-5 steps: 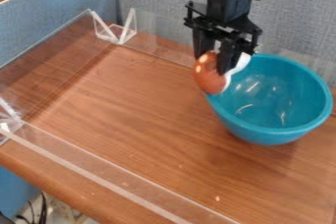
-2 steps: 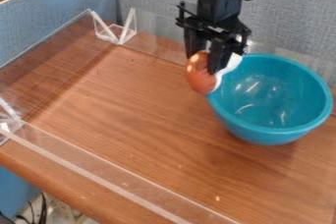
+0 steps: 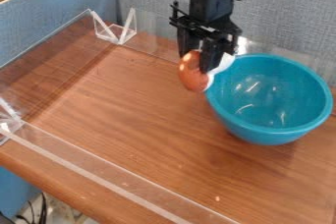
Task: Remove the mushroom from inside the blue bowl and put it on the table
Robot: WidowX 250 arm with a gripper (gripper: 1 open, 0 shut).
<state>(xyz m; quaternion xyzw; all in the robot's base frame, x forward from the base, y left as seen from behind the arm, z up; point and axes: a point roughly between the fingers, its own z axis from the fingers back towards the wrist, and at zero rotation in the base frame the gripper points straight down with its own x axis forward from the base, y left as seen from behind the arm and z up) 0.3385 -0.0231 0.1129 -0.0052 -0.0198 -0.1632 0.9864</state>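
My gripper (image 3: 201, 63) hangs from the black arm at the upper middle, shut on the mushroom (image 3: 195, 72), whose orange-brown cap faces left and whose cream stem points right. The mushroom is held in the air just outside the left rim of the blue bowl (image 3: 269, 97), above the table (image 3: 118, 120). The glossy teal bowl sits at the right on the wood-grain top, and nothing else shows inside it.
Low clear acrylic walls (image 3: 53, 51) run along the table's left and front edges, with clear brackets (image 3: 116, 27) at the back left corner. A blue partition (image 3: 53, 12) stands behind, and a grey one at the back right.
The gripper has carried the mushroom leftwards and slightly up, from over the bowl's left rim to just outside it. The bowl has stayed put.
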